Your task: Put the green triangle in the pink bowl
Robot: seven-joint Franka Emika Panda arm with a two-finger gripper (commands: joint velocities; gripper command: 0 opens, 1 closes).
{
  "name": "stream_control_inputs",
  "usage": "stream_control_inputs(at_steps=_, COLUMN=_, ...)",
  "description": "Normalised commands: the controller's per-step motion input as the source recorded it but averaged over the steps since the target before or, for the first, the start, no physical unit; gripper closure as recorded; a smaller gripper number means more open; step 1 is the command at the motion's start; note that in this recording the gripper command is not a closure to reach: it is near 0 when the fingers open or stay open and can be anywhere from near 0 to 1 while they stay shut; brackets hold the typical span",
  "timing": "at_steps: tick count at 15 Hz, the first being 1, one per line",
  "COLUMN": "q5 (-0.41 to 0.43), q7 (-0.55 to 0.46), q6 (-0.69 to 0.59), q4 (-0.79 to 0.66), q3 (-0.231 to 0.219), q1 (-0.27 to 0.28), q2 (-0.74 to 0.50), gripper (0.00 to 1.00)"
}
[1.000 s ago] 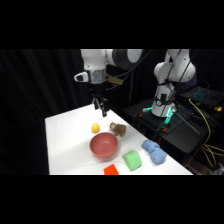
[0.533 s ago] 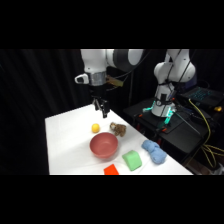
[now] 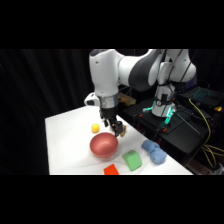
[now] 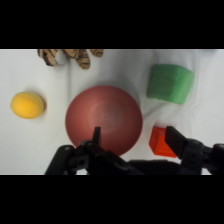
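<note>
Gripper [image 3: 116, 129] hanging above the far rim of the pink bowl [image 3: 103, 144], fingers spread wide in the wrist view and holding nothing. Still to be done: the whole pick, judging by where the block lies.

Green triangle [image 3: 132, 160] resting on the white table [image 3: 65, 140], just right of the bowl and a little nearer the camera in the side view, apart from it, untouched. Seen from the wrist camera as a green block [image 4: 170, 83] beside the bowl [image 4: 104, 119], with the orange-red block [image 4: 161, 142] close by on the same side.

Risks from here, as a judgement only:
- Sloping face on the wedge: fingers closing across the slant likely to squeeze it out sideways; better across two parallel sides.
- Orange-red block [image 3: 111, 170] lying near the triangle: a careless descent could nudge or pinch it instead.
- Bowl rim close to the triangle: one finger could catch the rim on the way down and tip or slide the bowl.
- Blue lumpy toy [image 3: 154, 151] to the right, near enough to be brushed by a wide approach.

Look of the triangle: bright green, small beside the bowl, chunky, with a flat top face tilted slightly; edges rounded and softened. Exact lie of the slope hard to tell.

Also on the table: yellow ball [image 3: 95, 128] left of the gripper, and a striped brown toy [image 4: 70, 55] at the far edge of the wrist view.
</note>
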Motion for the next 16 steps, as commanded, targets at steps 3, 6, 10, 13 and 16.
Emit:
stream_control_inputs(at_steps=3, q5=-0.162, q7=0.27, q6=-0.01, q4=0.04, q3=0.075, q1=0.201, q2=0.07, gripper=0.00)
stream_control_inputs(at_steps=6, q5=-0.180, q7=0.28, q6=0.00, q4=-0.05, q3=0.054, q1=0.182, q2=-0.02, gripper=0.00)
stream_control_inputs(at_steps=10, q5=-0.153, q7=0.18, q6=0.07, q4=-0.06, q3=0.030, q1=0.097, q2=0.02, gripper=0.00)
stream_control_inputs(at_steps=13, q5=-0.082, q7=-0.01, q6=0.16, q4=0.00, q3=0.015, q1=-0.002, q2=0.15, gripper=0.00)
stream_control_inputs(at_steps=16, q5=-0.029, q7=-0.12, q6=0.17, q4=0.11, q3=0.009, q1=-0.027, q2=0.25, gripper=0.00)
